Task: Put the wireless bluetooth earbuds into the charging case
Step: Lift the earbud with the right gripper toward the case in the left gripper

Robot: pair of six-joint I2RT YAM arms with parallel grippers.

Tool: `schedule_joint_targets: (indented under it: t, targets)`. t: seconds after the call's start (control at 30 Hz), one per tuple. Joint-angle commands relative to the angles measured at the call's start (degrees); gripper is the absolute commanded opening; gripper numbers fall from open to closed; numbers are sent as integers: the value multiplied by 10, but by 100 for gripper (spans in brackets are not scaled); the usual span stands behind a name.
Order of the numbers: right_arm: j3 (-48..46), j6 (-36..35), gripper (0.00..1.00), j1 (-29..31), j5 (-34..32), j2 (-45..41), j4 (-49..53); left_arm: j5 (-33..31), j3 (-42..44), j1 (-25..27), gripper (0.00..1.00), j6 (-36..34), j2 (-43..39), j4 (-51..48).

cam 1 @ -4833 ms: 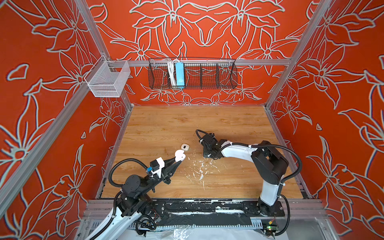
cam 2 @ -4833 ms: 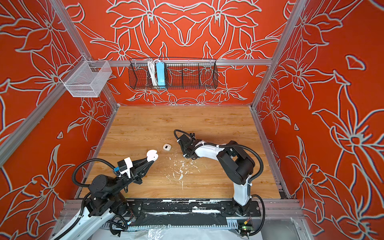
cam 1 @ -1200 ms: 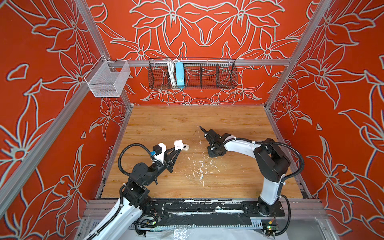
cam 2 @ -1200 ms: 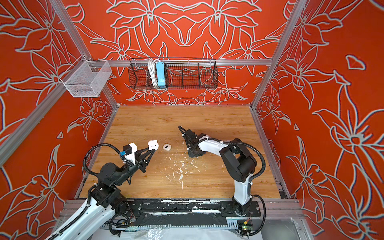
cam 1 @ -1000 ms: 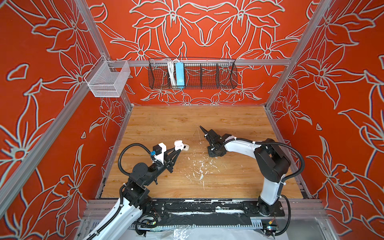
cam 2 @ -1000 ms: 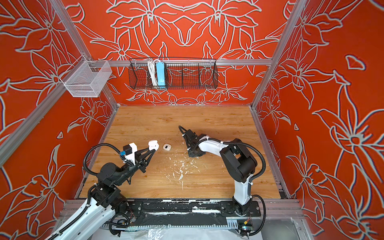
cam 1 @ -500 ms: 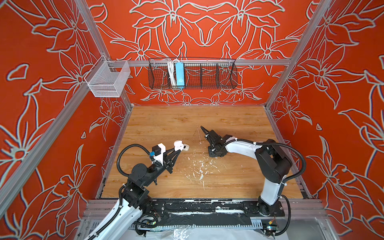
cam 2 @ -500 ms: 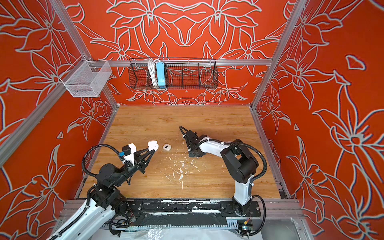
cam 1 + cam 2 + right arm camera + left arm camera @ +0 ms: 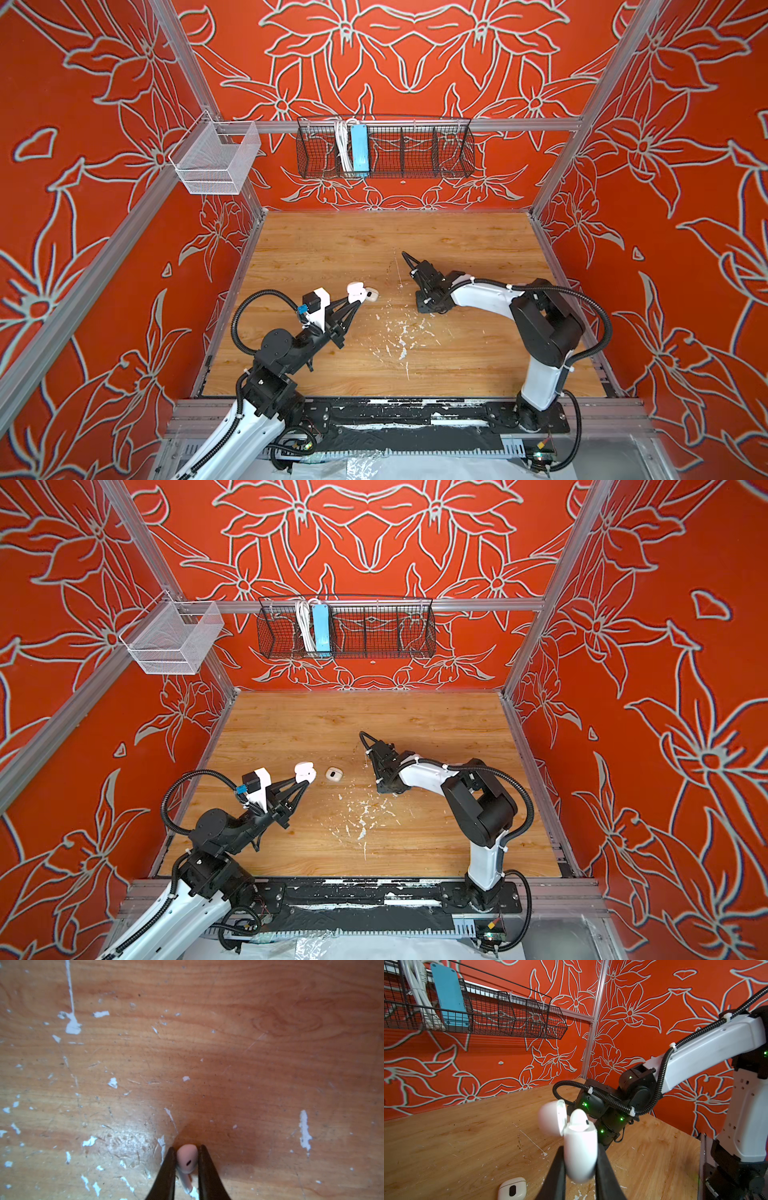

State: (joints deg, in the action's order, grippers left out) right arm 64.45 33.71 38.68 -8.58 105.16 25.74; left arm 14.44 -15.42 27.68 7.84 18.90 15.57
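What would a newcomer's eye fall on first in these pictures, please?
Probably the red floral walls all around the wooden table. Then the open white charging case, held above the table by the left tool with one earbud sitting in it, and the right tool pinching a second earbud down at the table.

Wooden tabletop (image 9: 374, 241) bears paint flecks (image 9: 401, 332), white pod (image 9: 333, 774).

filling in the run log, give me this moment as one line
left pincer: shut on open charging case, one earbud seated | right pincer: shut on second earbud at table | insertion pending
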Motion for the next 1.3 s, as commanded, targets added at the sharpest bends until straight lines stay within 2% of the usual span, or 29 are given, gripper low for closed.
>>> schedule_joint_targets:
  t: [0.0,0.17,0.3,0.43,0.6,0.73,0.97,1.1,1.27]
  targets:
    - [-30,26,15,-2,-21,-19,29,14,-17,-4,0,7,-1,10]
    - [-76,63,13,1,-17,-126,-17,36,-16,-4,0,7,18,31]
    - [-88,83,13,22,-41,-231,-31,59,-18,-4,0,6,39,57]
    - [-81,85,12,59,-74,-315,-32,78,-20,-4,0,3,55,79]
    - [-50,62,12,143,-149,-395,-40,89,-19,-3,0,9,73,113]
    - [-24,31,10,220,-194,-427,-78,101,-20,-3,0,15,92,145]
    - [-25,-40,8,356,-243,-426,-260,113,-2,2,0,15,122,240]
    - [-35,-62,8,398,-241,-401,-373,107,0,15,0,-16,128,263]
    - [-51,-66,8,417,-225,-382,-471,107,3,29,0,-47,129,284]
